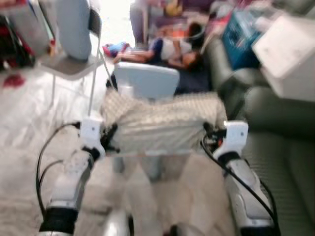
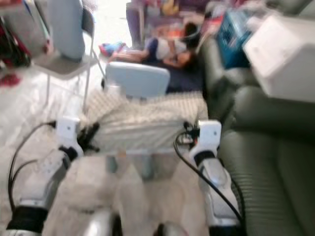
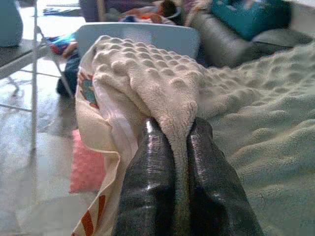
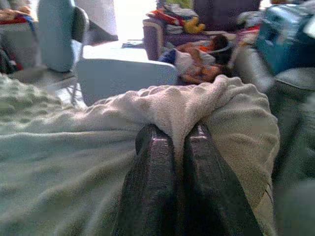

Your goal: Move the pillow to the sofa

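Pillow (image 1: pixel 165 123) between both arms, sofa (image 1: pixel 275 147) right (chair (image 1: pixel 145 81) just behind pillow).

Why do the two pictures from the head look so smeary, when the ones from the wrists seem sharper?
Left eye and right eye views: motion-blurred throughout, window glare at the top; the pillow and sofa are soft. Left wrist view: crisp on the left gripper pinching the fabric. Right wrist view: right gripper fairly sharp, background hazy.

Pale glossy floor (image 1: pixel 24 123), metal-legged chair (image 1: pixel 74 59) standing on it, person (image 1: pixel 162 51) lying on a dark mat (image 1: pixel 197 81)
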Motion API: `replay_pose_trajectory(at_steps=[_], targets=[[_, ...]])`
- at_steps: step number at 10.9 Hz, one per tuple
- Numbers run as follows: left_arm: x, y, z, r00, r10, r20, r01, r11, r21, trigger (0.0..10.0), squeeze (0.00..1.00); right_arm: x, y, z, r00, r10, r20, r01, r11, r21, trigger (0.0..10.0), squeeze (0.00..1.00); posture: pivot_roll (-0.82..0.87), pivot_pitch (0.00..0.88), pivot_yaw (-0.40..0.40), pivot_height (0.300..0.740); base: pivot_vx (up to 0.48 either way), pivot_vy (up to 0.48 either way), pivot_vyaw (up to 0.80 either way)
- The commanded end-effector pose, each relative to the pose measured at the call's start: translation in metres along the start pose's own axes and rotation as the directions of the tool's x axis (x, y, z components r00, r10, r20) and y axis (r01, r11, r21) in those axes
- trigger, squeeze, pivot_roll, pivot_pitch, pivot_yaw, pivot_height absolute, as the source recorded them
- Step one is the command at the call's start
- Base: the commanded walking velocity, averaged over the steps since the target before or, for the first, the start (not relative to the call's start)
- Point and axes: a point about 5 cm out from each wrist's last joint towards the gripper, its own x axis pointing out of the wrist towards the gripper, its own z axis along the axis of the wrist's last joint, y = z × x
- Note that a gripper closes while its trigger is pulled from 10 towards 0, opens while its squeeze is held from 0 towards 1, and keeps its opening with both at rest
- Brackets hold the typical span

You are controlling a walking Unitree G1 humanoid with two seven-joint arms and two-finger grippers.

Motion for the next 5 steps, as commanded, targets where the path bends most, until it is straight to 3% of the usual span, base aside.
replay_pose_trajectory(at_steps=[1, 5], targets=[[-0.0011, 0.0099, 0.0076, 0.999, 0.03, 0.02, -0.03, 0.999, 0.018, 10.0, 0.0, -0.0018, -0.0129, 0.0095, 0.997, -0.066, 0.04, 0.066, 0.998, -0.008, 10.0, 0.0, -0.05, 0.003, -0.056, 0.74, -0.424, 0.0, 0.0], [-0.0018, 0.0079, 0.0062, 1.0, 0.018, 0.015, -0.018, 1.0, 0.016, 10.0, 0.0, -0.0033, -0.0126, 0.009, 0.997, -0.073, 0.035, 0.074, 0.997, -0.005, 10.0, 0.0, -0.06, 0.013, -0.051, 0.74, -0.408, 0.0, 0.0]])
